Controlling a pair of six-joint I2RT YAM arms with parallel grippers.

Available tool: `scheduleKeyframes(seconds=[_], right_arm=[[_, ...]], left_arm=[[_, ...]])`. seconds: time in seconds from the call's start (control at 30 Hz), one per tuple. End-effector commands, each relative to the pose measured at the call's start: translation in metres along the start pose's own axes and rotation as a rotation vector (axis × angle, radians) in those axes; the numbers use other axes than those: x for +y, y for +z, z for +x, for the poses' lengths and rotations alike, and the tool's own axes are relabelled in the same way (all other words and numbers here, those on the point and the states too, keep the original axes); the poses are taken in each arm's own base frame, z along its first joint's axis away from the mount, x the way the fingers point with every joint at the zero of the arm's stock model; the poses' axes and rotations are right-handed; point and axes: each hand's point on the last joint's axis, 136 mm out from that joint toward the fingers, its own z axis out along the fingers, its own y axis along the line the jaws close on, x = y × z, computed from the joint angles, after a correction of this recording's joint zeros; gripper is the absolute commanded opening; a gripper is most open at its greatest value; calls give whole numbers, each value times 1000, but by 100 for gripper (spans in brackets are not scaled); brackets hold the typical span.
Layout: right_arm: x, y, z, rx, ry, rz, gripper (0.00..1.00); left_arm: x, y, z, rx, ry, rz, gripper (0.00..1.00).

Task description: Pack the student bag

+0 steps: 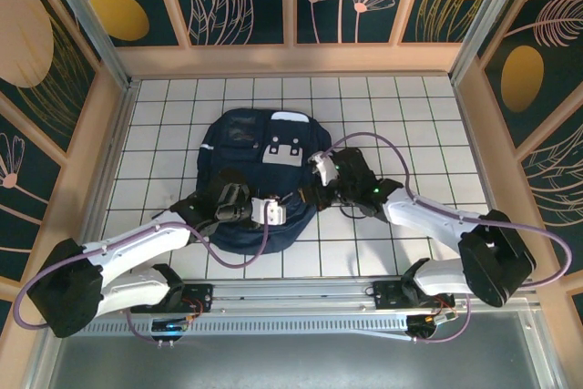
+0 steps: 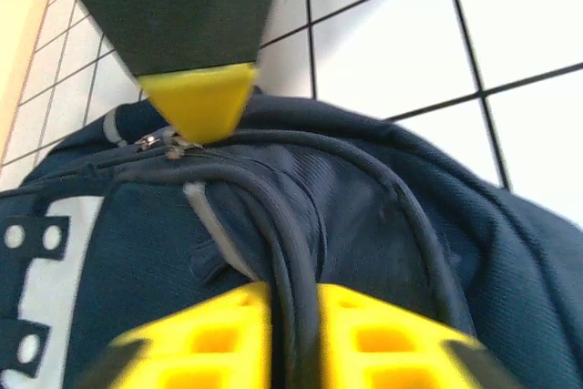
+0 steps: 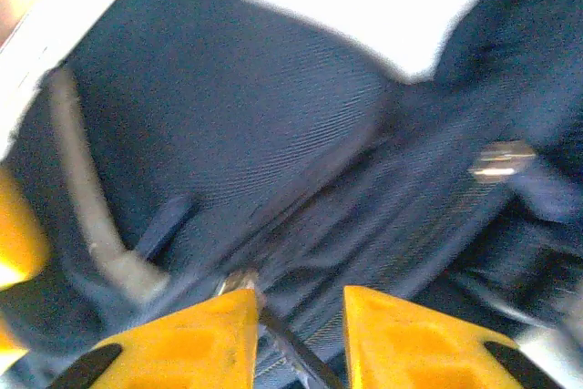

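Observation:
The student bag (image 1: 246, 148) is a navy backpack lying flat mid-table, with a white patch (image 1: 281, 152) on top. Over its near right part my left gripper (image 1: 287, 205) comes in from the left. Up close, my left gripper (image 2: 293, 316) is slightly open around a dark cord loop (image 2: 290, 234) of the bag. My right gripper (image 1: 311, 187) reaches in from the right. In the right wrist view, my right gripper (image 3: 301, 316) stands open over the zip line, with a metal zipper pull (image 3: 239, 281) touching its left finger. Its yellow tip (image 2: 196, 102) shows at the slider in the left wrist view.
The bag lies on a white tiled tabletop (image 1: 410, 116) fenced by dark wood-framed walls (image 1: 474, 125). Purple cables (image 1: 401, 157) arc over both arms. A metal rail (image 1: 291, 293) runs along the near edge by the arm bases.

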Motion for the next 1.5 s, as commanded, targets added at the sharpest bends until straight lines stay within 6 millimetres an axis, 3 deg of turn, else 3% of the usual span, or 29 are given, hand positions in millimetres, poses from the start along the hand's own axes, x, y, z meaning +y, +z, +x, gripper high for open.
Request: scheduleKeyframes(seconds=[0.0,0.1,0.13,0.23,0.27,0.3,0.4,0.47,0.57,0.63,0.8,0.9,1.0,1.07,1.2,1.27,1.33,1.43,1.47], right_arm=[[-36,-35,-43,-220,50,201,43],[-60,-79,-67,-422,99,379,64],[-67,-97,-75,-504,114,436,69],[-88,-154,-93,-747,153,605,85],[-94,-170,-96,-819,162,652,96],[-97,-186,-98,-891,142,692,99],[-101,-214,-97,-1033,-67,843,99],[-117,-223,-88,-1046,-154,973,99],[-160,-206,-72,-887,-93,1055,99],[-178,-186,-62,-832,-19,942,99],[-200,-165,-44,-793,-46,898,99],[-216,-160,-36,-798,-23,866,99],[-219,-147,-44,-802,-71,787,99],[-232,-139,-43,-771,-50,802,99],[-248,-139,-27,-833,-10,804,99],[-256,-125,-25,-741,24,783,99],[-262,-132,-24,-766,53,808,99],[-264,-133,-24,-766,62,812,99],[-263,-133,-25,-771,62,811,99]], left_arm=[[20,-19,-37,-96,-155,-45,60],[60,-40,-59,-161,-290,-205,80],[72,-50,-66,-194,-336,-244,98],[111,-83,-66,-268,-480,-418,99],[123,-95,-59,-278,-526,-486,99],[136,-110,-46,-277,-581,-575,99],[161,-149,2,-232,-695,-823,99],[170,-171,37,-199,-760,-949,99],[177,-199,88,-173,-859,-1104,99],[176,-211,120,-151,-910,-1192,99],[164,-209,182,-89,-976,-1281,99],[155,-201,206,-47,-997,-1305,99],[148,-189,215,-61,-984,-1292,99],[145,-185,219,-70,-971,-1293,99],[154,-185,208,-144,-899,-1293,99],[157,-186,204,-180,-879,-1303,99],[161,-183,201,-217,-873,-1288,99],[154,-172,212,-218,-868,-1281,99],[160,-174,213,-244,-865,-1300,99]])
